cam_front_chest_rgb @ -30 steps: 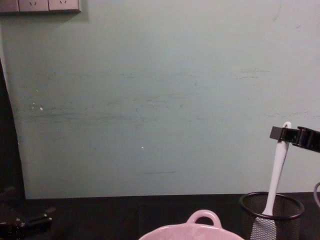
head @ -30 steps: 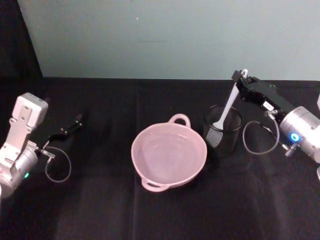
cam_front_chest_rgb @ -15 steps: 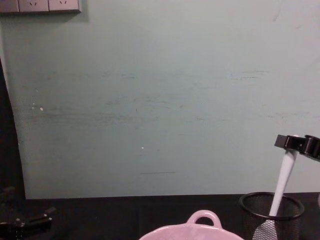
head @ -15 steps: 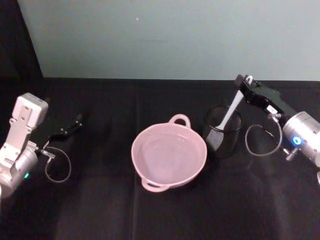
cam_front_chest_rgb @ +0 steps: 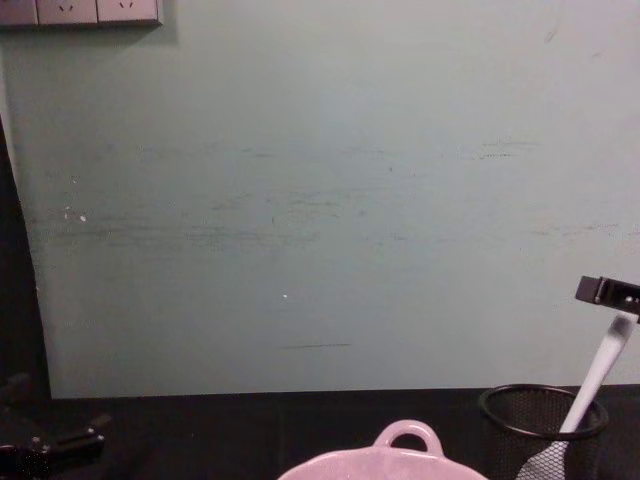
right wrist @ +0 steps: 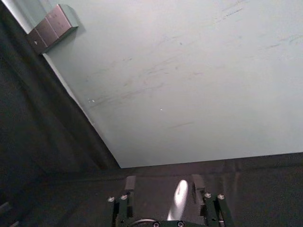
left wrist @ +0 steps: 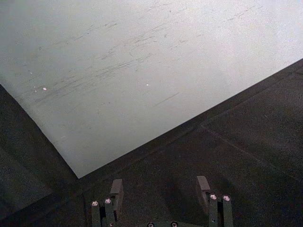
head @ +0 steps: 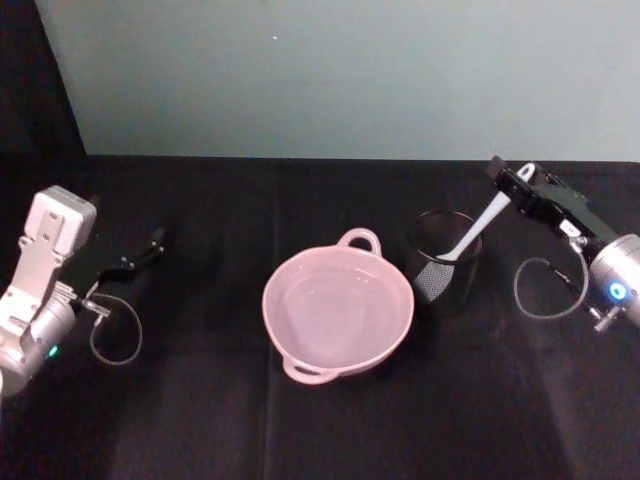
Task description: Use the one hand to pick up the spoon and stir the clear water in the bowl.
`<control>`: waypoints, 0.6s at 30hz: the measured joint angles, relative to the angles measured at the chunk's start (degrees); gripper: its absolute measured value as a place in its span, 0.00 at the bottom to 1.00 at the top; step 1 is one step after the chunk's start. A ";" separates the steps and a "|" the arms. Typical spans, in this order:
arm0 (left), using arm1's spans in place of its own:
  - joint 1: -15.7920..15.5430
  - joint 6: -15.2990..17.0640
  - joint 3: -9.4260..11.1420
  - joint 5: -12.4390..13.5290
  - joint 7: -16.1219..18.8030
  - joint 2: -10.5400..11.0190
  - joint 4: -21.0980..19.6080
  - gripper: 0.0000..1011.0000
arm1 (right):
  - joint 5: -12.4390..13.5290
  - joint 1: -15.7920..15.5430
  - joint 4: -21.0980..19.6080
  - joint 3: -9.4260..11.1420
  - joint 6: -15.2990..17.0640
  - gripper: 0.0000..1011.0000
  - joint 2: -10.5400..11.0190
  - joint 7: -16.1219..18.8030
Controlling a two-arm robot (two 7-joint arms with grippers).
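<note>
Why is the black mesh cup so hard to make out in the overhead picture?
Head view: the mesh cup is black on a black tablecloth, so it blends in; the white spoon and pink bowl stand out. Chest view: its rim shows against the pale wall.

Pale green wall [cam_front_chest_rgb: 300, 200], black tablecloth [head: 200, 400]

The long white spoon [head: 470, 238] leans at centre right of the head view, scoop low, handle end up right. The pale pink bowl [head: 338, 311] sits at frame centre, apparently holding clear water.
</note>
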 joint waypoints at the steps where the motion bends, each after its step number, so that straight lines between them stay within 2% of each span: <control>1: 0.00 0.00 0.00 0.00 0.00 0.00 0.00 1.00 | 0.09 -0.10 0.00 0.07 0.00 0.75 0.06 -0.01; 2: 0.00 0.00 0.00 0.00 0.00 0.00 0.00 1.00 | 0.32 -0.34 0.03 0.23 0.00 0.75 0.20 -0.02; 7: 0.00 0.00 0.00 0.00 0.00 0.00 0.00 1.00 | 0.91 -1.03 -0.18 0.46 0.09 0.90 0.58 -0.08; 10: 0.00 0.00 0.00 0.00 0.00 0.00 0.00 1.00 | 1.11 -2.06 -1.91 0.57 0.64 0.97 1.32 -0.47; 14: 0.00 0.00 0.00 0.00 0.00 0.00 0.00 1.00 | 1.07 -3.94 -5.46 0.68 2.03 0.99 3.11 -1.48; 18: 0.00 0.00 0.00 0.00 0.00 0.00 0.00 1.00 | 0.31 -6.97 -10.78 1.38 4.45 0.99 6.38 -3.81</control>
